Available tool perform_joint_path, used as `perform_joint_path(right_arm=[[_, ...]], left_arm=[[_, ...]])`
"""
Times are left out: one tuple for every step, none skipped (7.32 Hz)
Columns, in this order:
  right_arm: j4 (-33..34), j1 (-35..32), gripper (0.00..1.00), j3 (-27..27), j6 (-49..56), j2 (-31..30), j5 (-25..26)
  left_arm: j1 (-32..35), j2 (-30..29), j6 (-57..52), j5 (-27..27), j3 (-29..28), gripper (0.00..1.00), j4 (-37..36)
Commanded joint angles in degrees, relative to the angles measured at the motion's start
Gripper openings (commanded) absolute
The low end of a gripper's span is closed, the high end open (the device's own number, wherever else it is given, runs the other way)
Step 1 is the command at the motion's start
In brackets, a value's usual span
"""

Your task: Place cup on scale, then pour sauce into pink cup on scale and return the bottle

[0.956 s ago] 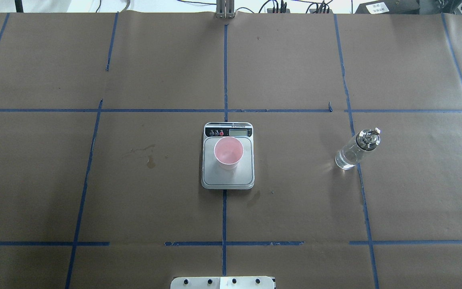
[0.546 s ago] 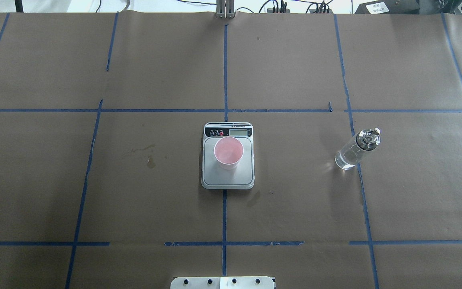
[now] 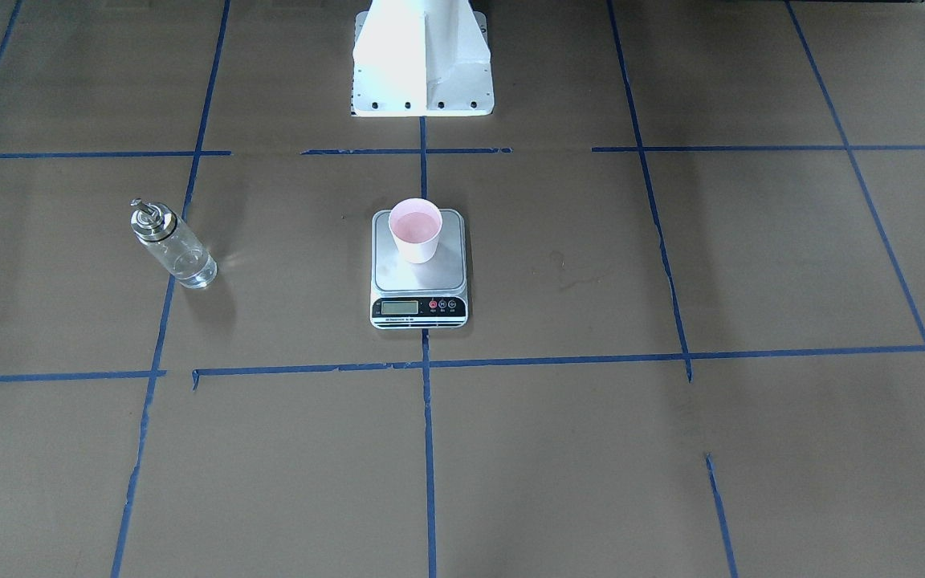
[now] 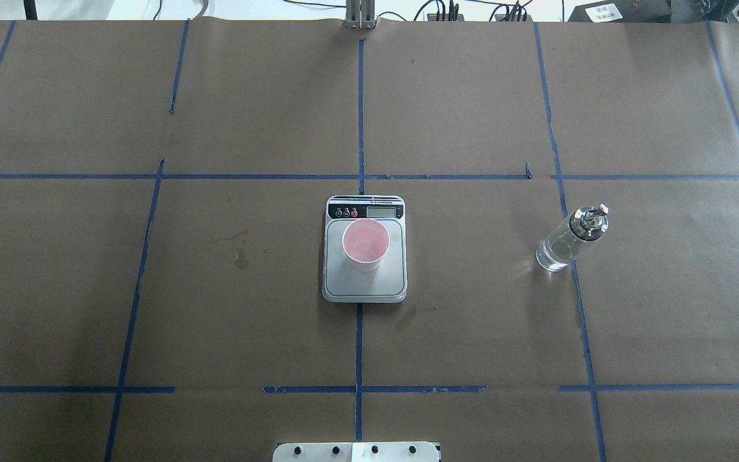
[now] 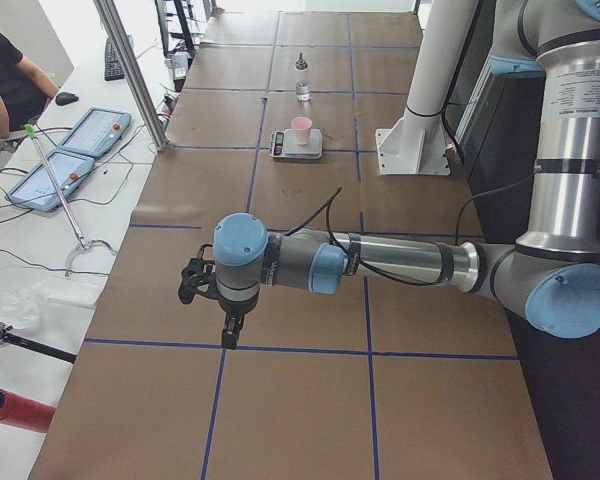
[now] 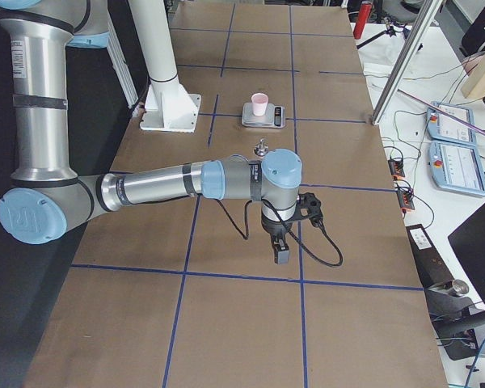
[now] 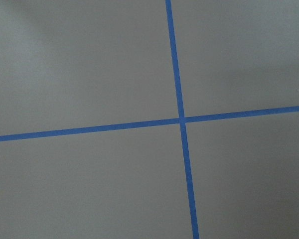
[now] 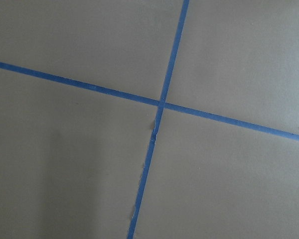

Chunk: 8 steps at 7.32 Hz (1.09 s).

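The pale pink cup (image 4: 365,244) stands upright on the scale (image 4: 392,273) at the table's middle; both also show in the front view, the cup (image 3: 415,230) on the scale (image 3: 418,277). The clear glass bottle (image 4: 565,242) with a silver spout stands upright, alone, to the scale's right, and shows in the front view (image 3: 173,249). Both arms are far from these things. The left gripper (image 5: 228,335) hangs over bare paper at the table's left end, the right gripper (image 6: 280,255) at the right end. I cannot tell whether either is open or shut.
Brown paper with blue tape lines (image 4: 360,115) covers the table. The robot's white base (image 3: 422,72) stands on the near side of the scale. Both wrist views show only paper and a tape cross (image 7: 182,119). An operator (image 5: 0,80) and tablets (image 5: 75,150) are beyond the far edge.
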<state>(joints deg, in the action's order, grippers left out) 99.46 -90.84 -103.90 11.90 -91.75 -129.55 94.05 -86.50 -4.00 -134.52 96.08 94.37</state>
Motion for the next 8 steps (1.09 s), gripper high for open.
perform_joint_path(right_arm=[[0.0,0.3,1.00,0.1,0.0,-0.1,0.0],[0.0,0.4,1.00,0.0,0.1,-0.1,0.0],[0.0,0.4,1.00,0.1,0.1,-0.1,0.0],[0.1,0.7,1.00,0.1,0.1,-0.1,0.0],[0.0,1.4,1.00,1.1,0.1,-0.1,0.1],[0.0,1.5,1.00,1.4,0.1,-0.1,0.0],[0.0,1.6,1.00,1.5,0.1,-0.1,-0.2],[0.1,2.3,1.00,1.5,0.1,-0.1,-0.9]], left_arm=[[-0.8,0.8,-0.1,0.0,0.2,1.00,-0.1],[-0.8,0.8,0.2,0.0,0.1,1.00,0.1],[-1.8,0.7,0.0,0.0,-0.1,1.00,0.5],[-2.5,0.7,0.0,0.0,-0.1,1.00,0.6],[-2.6,0.6,0.0,-0.1,0.0,1.00,0.6],[-3.2,0.2,0.0,0.0,0.2,1.00,0.4],[-3.3,-0.2,0.0,0.0,0.2,1.00,0.1],[-3.3,-0.5,-0.2,0.0,0.6,1.00,-0.1]])
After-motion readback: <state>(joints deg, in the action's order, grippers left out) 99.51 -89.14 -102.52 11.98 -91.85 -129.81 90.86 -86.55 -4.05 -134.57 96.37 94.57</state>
